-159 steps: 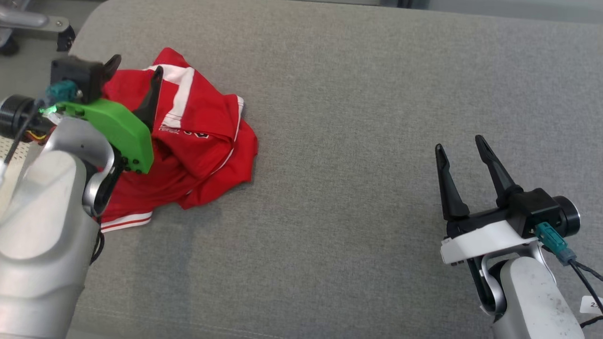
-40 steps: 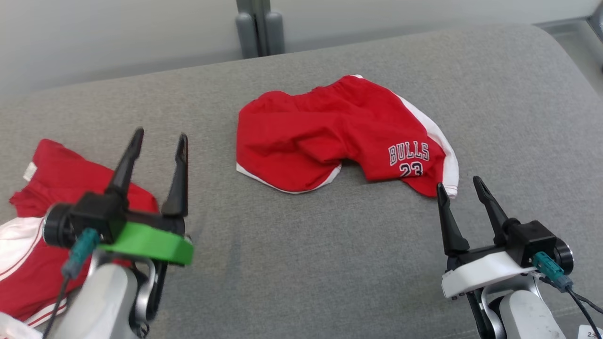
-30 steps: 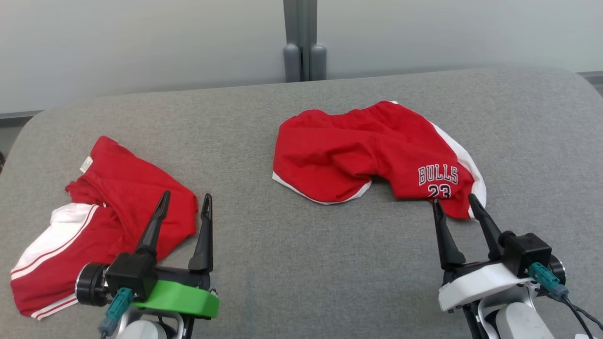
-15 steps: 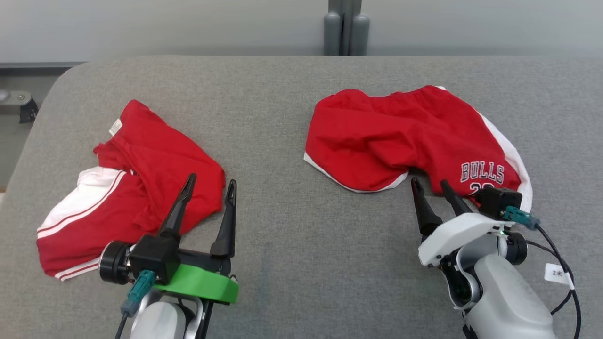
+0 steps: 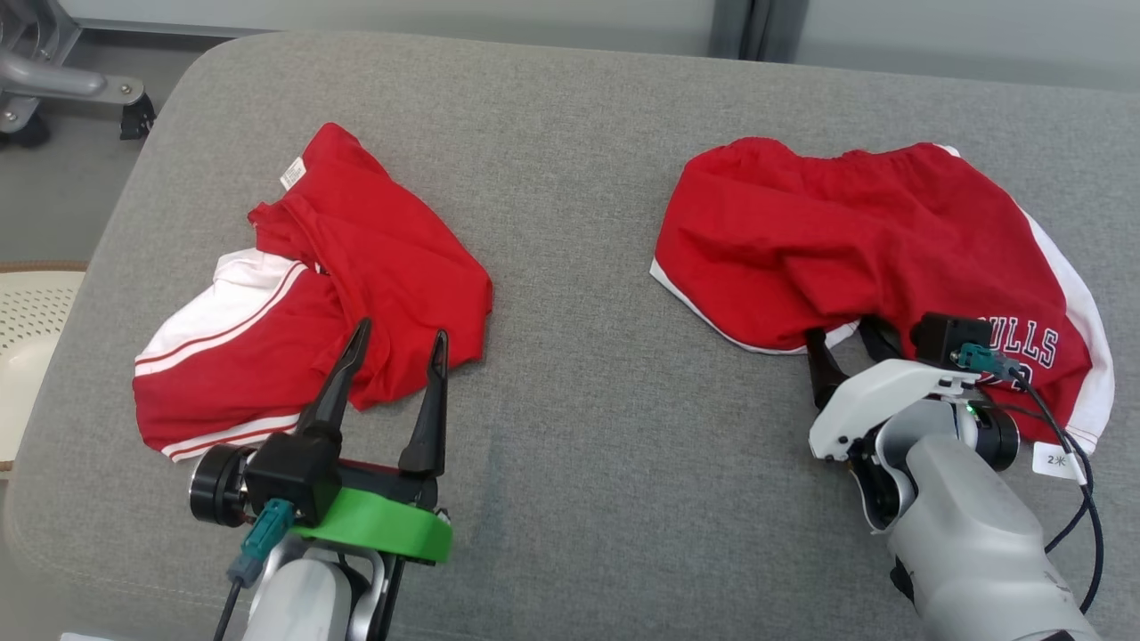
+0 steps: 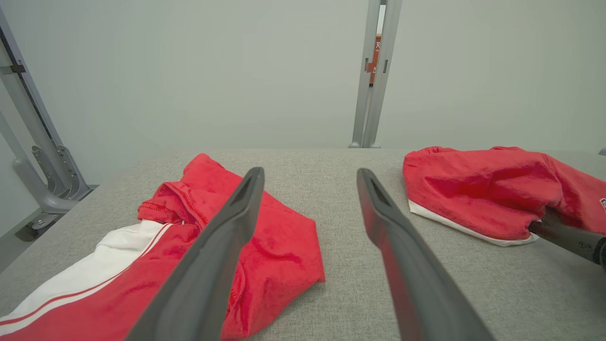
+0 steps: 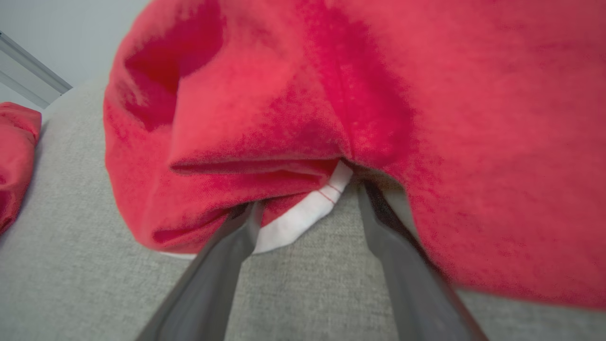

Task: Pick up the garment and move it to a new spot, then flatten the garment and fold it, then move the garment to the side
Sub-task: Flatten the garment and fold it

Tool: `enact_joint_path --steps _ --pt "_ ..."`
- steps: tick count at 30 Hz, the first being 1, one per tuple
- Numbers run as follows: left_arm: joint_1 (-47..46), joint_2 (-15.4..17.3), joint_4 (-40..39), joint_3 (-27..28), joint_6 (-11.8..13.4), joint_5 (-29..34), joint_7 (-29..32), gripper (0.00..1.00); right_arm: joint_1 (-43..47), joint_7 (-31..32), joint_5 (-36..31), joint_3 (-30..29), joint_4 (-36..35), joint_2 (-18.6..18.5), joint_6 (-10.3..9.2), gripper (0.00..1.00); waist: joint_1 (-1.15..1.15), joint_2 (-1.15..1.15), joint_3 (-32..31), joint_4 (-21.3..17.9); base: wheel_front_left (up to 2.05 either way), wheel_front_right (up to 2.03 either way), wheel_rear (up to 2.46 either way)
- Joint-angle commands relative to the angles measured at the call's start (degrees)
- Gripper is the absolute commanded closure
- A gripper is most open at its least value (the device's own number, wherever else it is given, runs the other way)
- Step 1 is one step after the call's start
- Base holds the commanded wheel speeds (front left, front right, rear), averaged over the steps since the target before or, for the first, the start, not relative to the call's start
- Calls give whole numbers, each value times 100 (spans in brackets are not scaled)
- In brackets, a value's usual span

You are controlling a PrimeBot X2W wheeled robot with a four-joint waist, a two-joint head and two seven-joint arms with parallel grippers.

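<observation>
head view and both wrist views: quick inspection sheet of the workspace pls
surface: grey fabric-covered table, flat
job's things: red Bulls shorts rumpled at right; second red garment bunched at left
clutter: nothing seen
grippers: left gripper open, empty, by the second garment's near edge; right gripper open, fingertips at the shorts' white hem, not closed on it
cables: black cable with a white tag loops off the right wrist
surroundings: metal frame and cream perforated object beyond the left edge; pale wall behind

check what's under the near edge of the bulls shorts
The right fingers reach under the shorts, over the grey cushion; their tips are covered by red cloth.
</observation>
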Motion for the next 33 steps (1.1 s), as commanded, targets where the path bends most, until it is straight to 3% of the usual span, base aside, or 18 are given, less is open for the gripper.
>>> enact_joint_path --steps 1,3,4,5,12,19,24,33 --pt "-101 -11 18 30 -31 19 3 0 -28 -15 -87 -73 215 -24 -9 0 0 0 59 51 0 0 0" --pt "-104 -22 30 36 -41 12 3 0 -125 -60 -171 -102 375 -23 -9 0 0 0 68 37 0 0 0" --pt "-105 -24 39 38 -37 5 3 0 -165 -76 -192 -103 443 -23 -10 62 0 0 68 22 0 0 0" --pt "-105 -26 51 38 -44 -2 3 0 -201 -99 -231 -95 513 -24 -10 100 0 0 62 -4 0 0 0" --pt "-32 -32 121 85 -56 -17 3 0 -121 -260 -86 -22 589 -33 -10 100 0 0 -124 -339 0 0 0" --pt "140 -31 141 179 -43 -50 3 0 366 -311 -190 -116 256 -118 -11 100 0 0 -426 -976 0 0 0" --pt "225 -29 180 163 -60 -72 3 0 743 -324 -462 -695 -133 -356 -9 100 0 0 -613 -1317 0 0 0" --pt "397 -28 237 138 -30 -156 3 0 1563 -320 -1333 -2472 -851 -190 -9 100 0 0 -835 -1705 0 0 0"
